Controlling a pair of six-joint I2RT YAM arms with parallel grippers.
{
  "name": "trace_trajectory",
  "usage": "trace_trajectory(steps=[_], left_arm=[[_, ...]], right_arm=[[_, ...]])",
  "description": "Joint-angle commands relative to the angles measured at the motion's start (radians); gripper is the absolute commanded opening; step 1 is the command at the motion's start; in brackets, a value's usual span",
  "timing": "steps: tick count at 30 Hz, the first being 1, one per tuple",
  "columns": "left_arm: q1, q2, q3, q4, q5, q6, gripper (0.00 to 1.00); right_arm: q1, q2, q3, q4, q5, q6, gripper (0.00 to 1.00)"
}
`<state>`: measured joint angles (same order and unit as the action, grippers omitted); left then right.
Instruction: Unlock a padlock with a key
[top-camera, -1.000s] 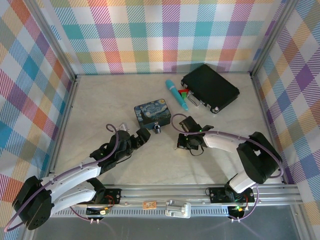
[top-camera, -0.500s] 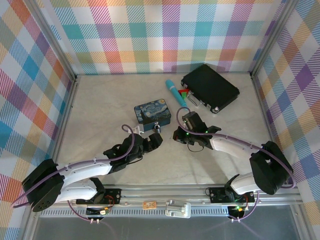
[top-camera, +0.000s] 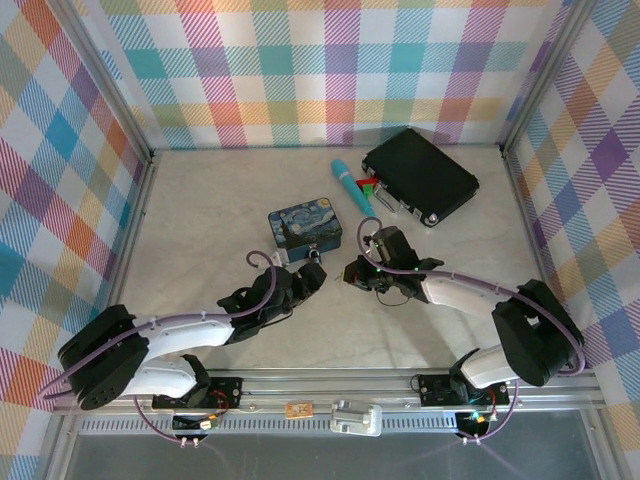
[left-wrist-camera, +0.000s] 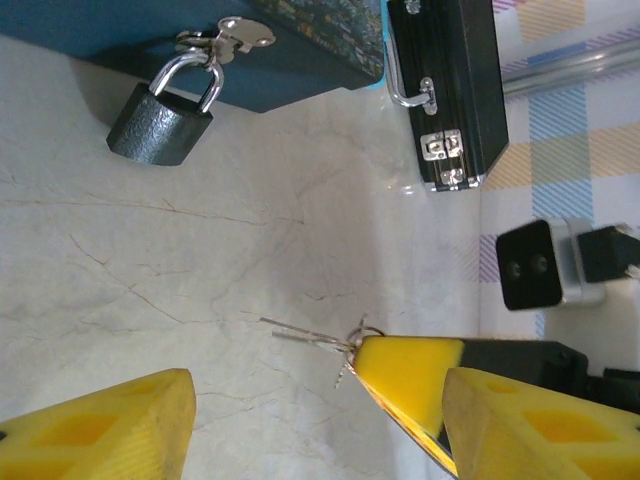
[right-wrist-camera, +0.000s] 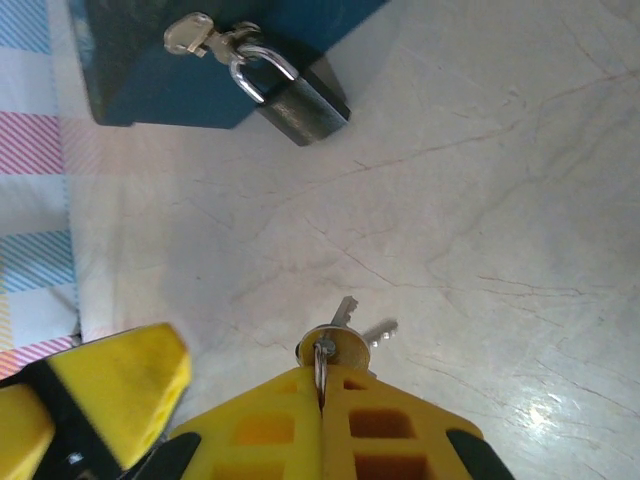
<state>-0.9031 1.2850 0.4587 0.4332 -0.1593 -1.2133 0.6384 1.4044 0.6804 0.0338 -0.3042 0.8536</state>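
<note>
While the pale table (top-camera: 200, 220) is carrying everything, the big black case (top-camera: 420, 177) is lying at the far right, well apart from the work. The painted tin (top-camera: 305, 225) is sitting mid-table with both arms reaching in towards its near edge. The left gripper (left-wrist-camera: 318, 388) is hovering with its fingers spread wide and gripping nothing. Its opening is facing the keys in the right gripper, while the padlock is hanging by its shackle from the silver hasp (left-wrist-camera: 238, 35) on the tin's side, its dark body resting on the table. The right gripper (right-wrist-camera: 320, 372) is pressing its fingers fully together on a small ring (right-wrist-camera: 322, 350). The key (right-wrist-camera: 343, 312) is therefore poking out ahead of the tips, pointing roughly towards the padlock but not yet near it. A second key (right-wrist-camera: 380, 330) is sticking out beside it.

The step in hand is looking like passing the keys to the left gripper. Doing it well is probably calling for the left fingers to close on the keys first, steadying them before the right fingers let go. Since the ring, not the key itself, is being pinched, the right arm is needing a slow, straight approach.

Compared with a second ago, the left arm is reaching further forward, nearer the padlock, and the right gripper is sitting closer in. Tin and case are lying where they were.
</note>
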Motion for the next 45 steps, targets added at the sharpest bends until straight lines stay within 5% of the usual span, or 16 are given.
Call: trace_trajectory(steps=[1,15,28,33,38,45], left_arm=[[-0.016,0.039,0.016,0.098,-0.022,-0.153,0.68],[-0.017,0.183,0.106,0.171,-0.006,-0.428,0.66],[0.009,0.247,0.1,0.259,-0.031,-0.452,0.58],[0.008,0.288,0.103,0.309,0.001,-0.455,0.46],[0.008,0.343,0.106,0.388,0.022,-0.466,0.21],[0.01,0.398,0.093,0.47,0.028,-0.479,0.06]], right_arm=[[-0.006,-0.049,-0.011,0.079,-0.053,-0.002,0.0],[-0.006,-0.063,-0.024,0.154,-0.119,-0.028,0.0],[-0.006,-0.1,-0.072,0.181,-0.148,-0.026,0.0],[-0.006,-0.11,-0.074,0.173,-0.145,-0.043,0.0],[-0.006,-0.101,-0.068,0.175,-0.15,-0.047,0.0],[-0.008,-0.118,-0.064,0.146,-0.139,-0.06,0.0]])
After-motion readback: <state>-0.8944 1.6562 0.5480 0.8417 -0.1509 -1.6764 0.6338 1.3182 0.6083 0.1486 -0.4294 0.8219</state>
